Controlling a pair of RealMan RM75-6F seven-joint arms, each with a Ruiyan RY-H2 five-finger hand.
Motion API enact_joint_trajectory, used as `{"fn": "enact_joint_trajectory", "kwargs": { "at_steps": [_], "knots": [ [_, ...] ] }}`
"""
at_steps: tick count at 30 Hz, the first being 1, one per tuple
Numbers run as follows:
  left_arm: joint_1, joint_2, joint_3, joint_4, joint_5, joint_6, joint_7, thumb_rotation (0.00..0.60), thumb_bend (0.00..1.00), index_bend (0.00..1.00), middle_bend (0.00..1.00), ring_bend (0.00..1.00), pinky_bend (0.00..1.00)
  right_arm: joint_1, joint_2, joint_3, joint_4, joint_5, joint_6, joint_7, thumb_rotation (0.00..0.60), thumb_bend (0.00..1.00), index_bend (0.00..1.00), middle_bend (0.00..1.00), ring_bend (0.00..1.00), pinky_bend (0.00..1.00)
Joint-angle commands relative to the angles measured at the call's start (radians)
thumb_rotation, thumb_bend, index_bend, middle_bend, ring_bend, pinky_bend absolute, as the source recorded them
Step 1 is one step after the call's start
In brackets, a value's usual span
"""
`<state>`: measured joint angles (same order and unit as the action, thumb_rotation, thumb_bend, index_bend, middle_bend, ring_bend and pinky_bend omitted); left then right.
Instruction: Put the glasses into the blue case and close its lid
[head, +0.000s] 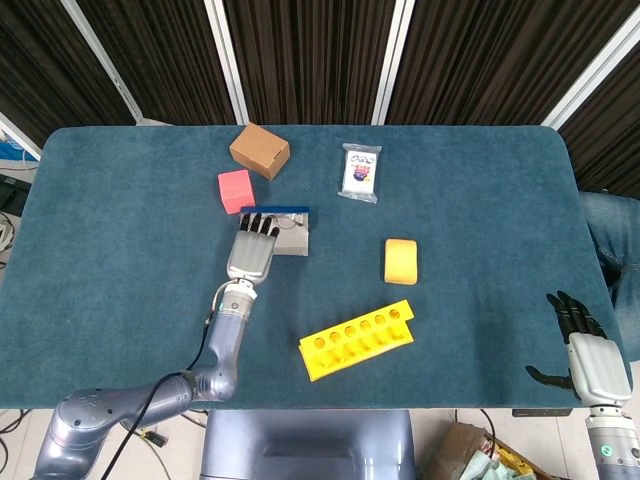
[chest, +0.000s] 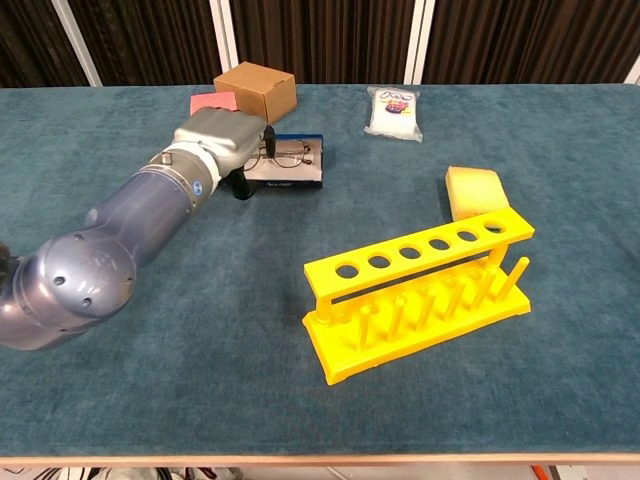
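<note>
The blue case (head: 278, 212) (chest: 300, 178) lies left of the table's middle, and the glasses (chest: 283, 155) rest inside it. Its pale grey lid (head: 293, 241) stands partly raised and tilts over the base. My left hand (head: 252, 251) (chest: 215, 143) is at the lid's near left side with its fingers stretched forward, touching the lid and the case's edge; it grips nothing. The hand hides the left part of the case in both views. My right hand (head: 588, 352) hangs off the table's near right corner, fingers spread and empty.
A brown box (head: 259, 150) (chest: 255, 92) and a pink cube (head: 236, 190) (chest: 212, 101) sit just beyond the case. A white packet (head: 360, 172) (chest: 393, 111), a yellow sponge (head: 400, 261) (chest: 475, 190) and a yellow tube rack (head: 357, 339) (chest: 420, 290) lie to the right.
</note>
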<state>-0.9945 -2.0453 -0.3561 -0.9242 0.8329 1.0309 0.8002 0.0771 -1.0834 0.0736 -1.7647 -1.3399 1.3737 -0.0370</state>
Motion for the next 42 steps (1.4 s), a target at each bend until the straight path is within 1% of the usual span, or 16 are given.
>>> {"fn": "enact_joint_trajectory", "kwargs": {
  "at_steps": [1, 4, 9, 15, 22, 30, 42],
  "knots": [
    [-0.017, -0.017, -0.020, 0.026, -0.010, -0.007, 0.000, 0.600, 0.42, 0.30, 0.17, 0.07, 0.10, 0.000, 0.000, 0.000, 0.000, 0.001, 0.001, 0.000, 0.600, 0.00, 0.00, 0.00, 0.00, 0.18],
    [-0.023, -0.030, -0.028, 0.047, -0.013, -0.015, -0.011, 0.600, 0.42, 0.30, 0.17, 0.07, 0.10, 0.000, 0.001, 0.001, 0.000, 0.002, 0.000, 0.001, 0.600, 0.00, 0.00, 0.00, 0.00, 0.18],
    [-0.016, -0.045, -0.014, 0.072, 0.005, -0.026, -0.040, 0.600, 0.41, 0.35, 0.18, 0.07, 0.10, 0.001, 0.001, 0.001, -0.003, 0.008, -0.005, 0.002, 0.600, 0.00, 0.00, 0.00, 0.00, 0.18],
    [-0.011, -0.055, -0.013, 0.091, 0.023, -0.020, -0.067, 0.600, 0.41, 0.38, 0.19, 0.07, 0.10, 0.002, 0.003, 0.001, -0.008, 0.013, -0.009, 0.000, 0.600, 0.00, 0.00, 0.00, 0.00, 0.18],
    [0.000, -0.058, -0.005, 0.099, 0.049, -0.013, -0.092, 0.600, 0.41, 0.42, 0.20, 0.07, 0.09, 0.003, 0.006, 0.000, -0.014, 0.022, -0.018, 0.001, 0.600, 0.00, 0.00, 0.00, 0.00, 0.18],
    [0.015, -0.058, -0.005, 0.106, 0.059, -0.014, -0.110, 0.600, 0.42, 0.49, 0.22, 0.07, 0.09, 0.004, 0.007, 0.004, -0.017, 0.032, -0.020, -0.002, 0.600, 0.00, 0.00, 0.00, 0.00, 0.18],
    [0.021, -0.053, -0.009, 0.107, 0.083, -0.010, -0.126, 0.600, 0.41, 0.49, 0.22, 0.07, 0.09, 0.006, 0.006, 0.005, -0.019, 0.039, -0.023, -0.010, 0.600, 0.00, 0.00, 0.00, 0.00, 0.18]
  ]
}}
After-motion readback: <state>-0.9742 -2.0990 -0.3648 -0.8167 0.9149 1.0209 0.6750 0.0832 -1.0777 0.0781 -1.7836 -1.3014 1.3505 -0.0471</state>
